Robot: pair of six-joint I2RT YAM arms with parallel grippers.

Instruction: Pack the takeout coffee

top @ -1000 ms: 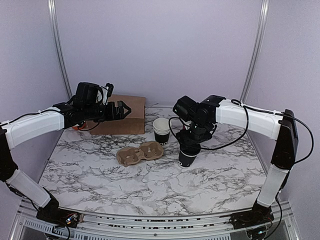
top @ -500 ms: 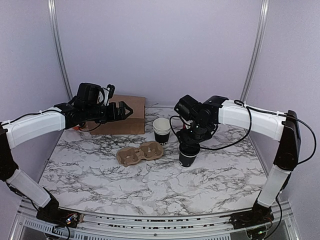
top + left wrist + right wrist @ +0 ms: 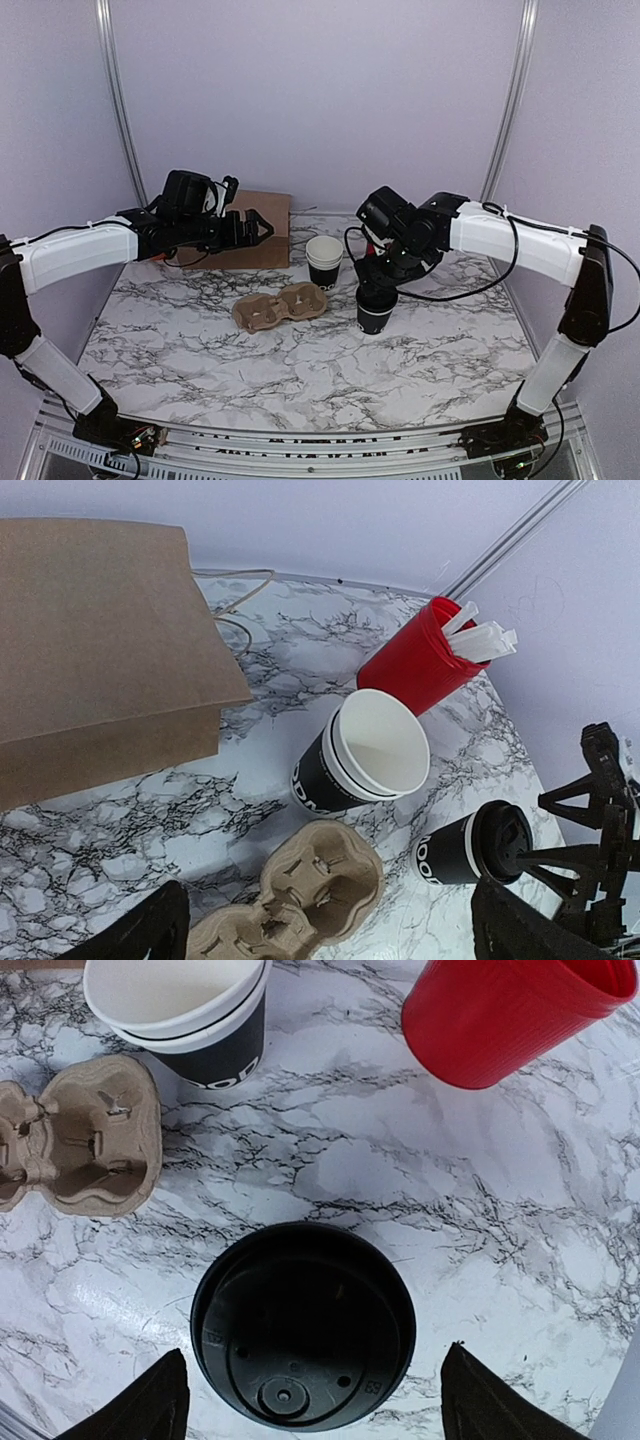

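Black, seemingly white-lettered coffee cup; red utensil cup.

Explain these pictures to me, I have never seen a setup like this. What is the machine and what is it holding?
Two robot arms stand at the near edge of a marble table. One picture looks down from above and behind them. The other two come from cameras on their wrists. On the table are a brown paper bag, a cardboard cup carrier, a stack of lidless cups, a red cup of utensils and a lidded black coffee cup. The right gripper hangs over that cup, jaws open either side of its lid, not gripping. The left gripper is open near the bag, holding nothing.
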